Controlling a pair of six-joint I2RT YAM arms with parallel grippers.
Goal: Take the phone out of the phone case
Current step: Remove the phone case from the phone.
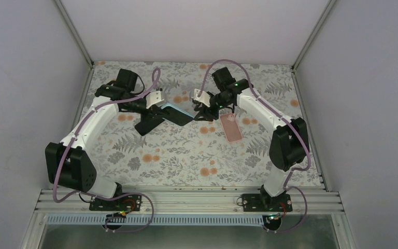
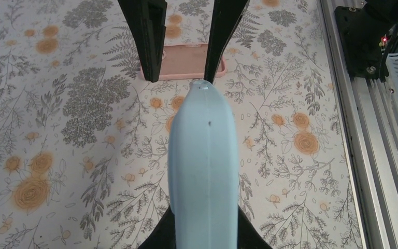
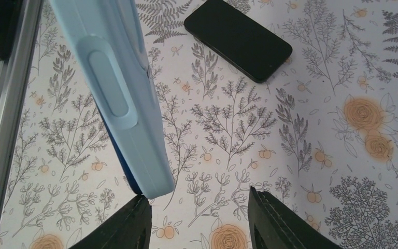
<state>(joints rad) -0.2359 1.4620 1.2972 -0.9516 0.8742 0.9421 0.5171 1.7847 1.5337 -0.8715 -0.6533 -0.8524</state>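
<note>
A light blue phone case [image 2: 202, 155] is held edge-on above the table, with my left gripper [image 2: 203, 231] shut on its near end. A dark blue edge, probably the phone [image 3: 115, 150], shows along the case's [image 3: 119, 98] back side in the right wrist view. My right gripper [image 3: 199, 202] is open, with nothing between its fingers. Its left fingertip [image 3: 134, 210] sits right at the case's lower corner. From above, the case [image 1: 175, 110] hangs between the left gripper [image 1: 155, 108] and the right gripper [image 1: 199, 110].
An empty pink case [image 1: 231, 127] lies on the floral table just right of centre; it also shows as a pink case [image 2: 186, 62] behind the right gripper's fingers. A bare black phone [image 3: 238, 39] lies flat on the table; from above it is the black phone [image 1: 149, 123].
</note>
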